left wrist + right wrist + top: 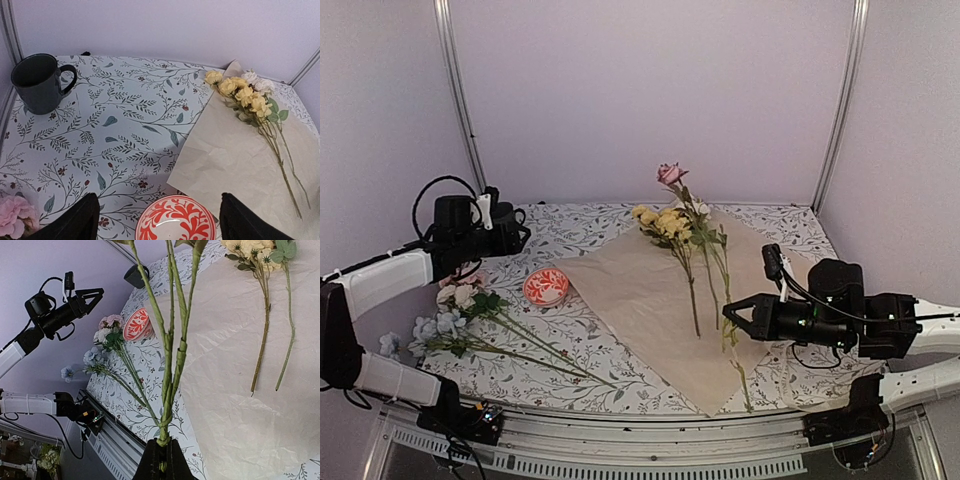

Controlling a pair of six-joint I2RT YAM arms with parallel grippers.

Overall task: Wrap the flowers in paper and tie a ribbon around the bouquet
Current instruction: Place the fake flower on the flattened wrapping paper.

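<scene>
Yellow flowers [662, 222] lie on flat peach paper [620, 285].

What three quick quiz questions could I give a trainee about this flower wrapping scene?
1. True or false: the yellow flowers lie on the paper.
2. The right fingers grip: A the paper, B a stem, C the yellow flowers.
3. Are the left fingers open or shut?
Key: 1 true; 2 B; 3 open.
</scene>
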